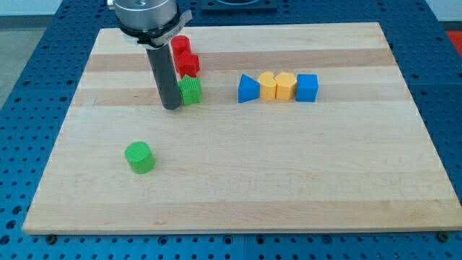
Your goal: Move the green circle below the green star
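Note:
The green circle (pixel 138 157) is a short green cylinder on the wooden board (pixel 289 180), toward the view's lower left. The green star (pixel 190 90) stands higher up, left of centre. My tip (pixel 171 107) rests on the board just left of the green star, close to or touching it, and well above and to the right of the green circle. The rod rises from the tip to the arm's mount at the view's top.
Two red blocks (pixel 184 56) are stacked in a column just above the green star. To the right stands a row: blue triangle (pixel 248 89), two yellow blocks (pixel 277 86), blue cube (pixel 307 87). A blue perforated table surrounds the board.

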